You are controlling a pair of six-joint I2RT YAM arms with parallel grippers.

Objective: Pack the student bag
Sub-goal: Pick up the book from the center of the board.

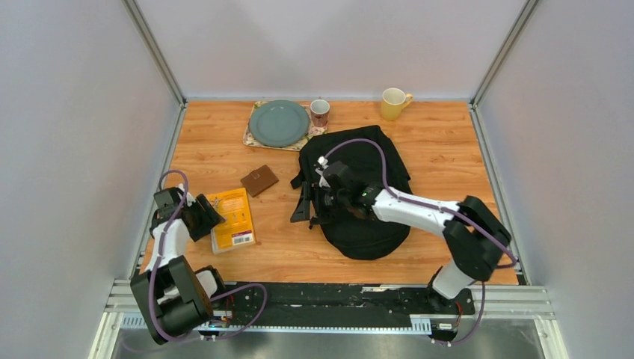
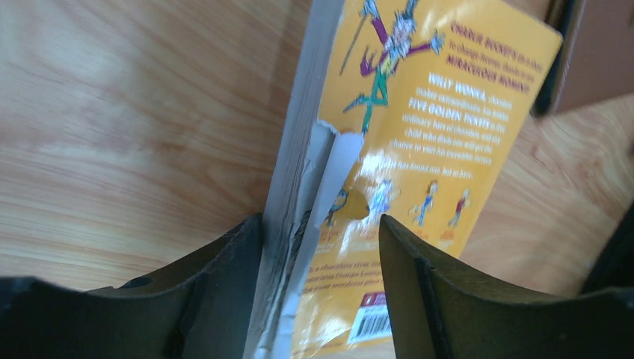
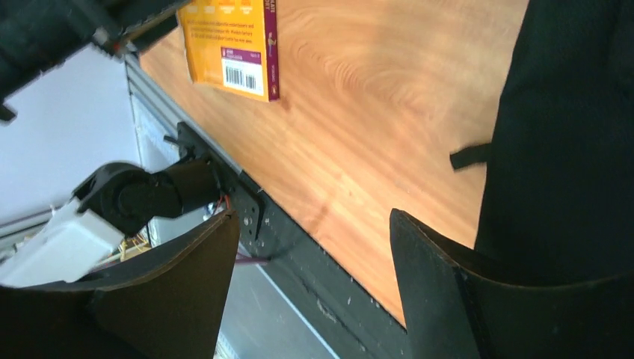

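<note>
left gripper (image 2: 321, 224) sits low at the left edge of the book (image 2: 419, 134), its jaws apart and straddling that edge: one finger (image 2: 224, 262) lies against the grey page block, the other stands over the yellow cover, and nothing looks pinched yet, so i read it as open and about to close. the cover is torn (image 2: 336, 149) right between the jaws. the book lies on the surface (image 1: 448, 149) near the left wall, with a small brown flat thing (image 1: 259, 179) just beyond it. right gripper (image 3: 314, 217) is also open and empty, hovering at the left side of the bag (image 1: 366, 239), a loose strap (image 3: 471, 155) close by. the bag lies flat in the middle of the surface, rounded end toward the arms, well apart from the book; whether its mouth is open i cannot tell. the likely trouble is in the grasp: if the jaws close on the torn flap alone, the cover may rip further or the book may swing and drop. a pinch this close to the edge could also let the pages fan and slip out. then, with nothing holding the bag, the soft fabric may fold shut or slide when the book is pushed at it. the two arms would meet over the bag's left side, so a clash there is possible too.
</note>
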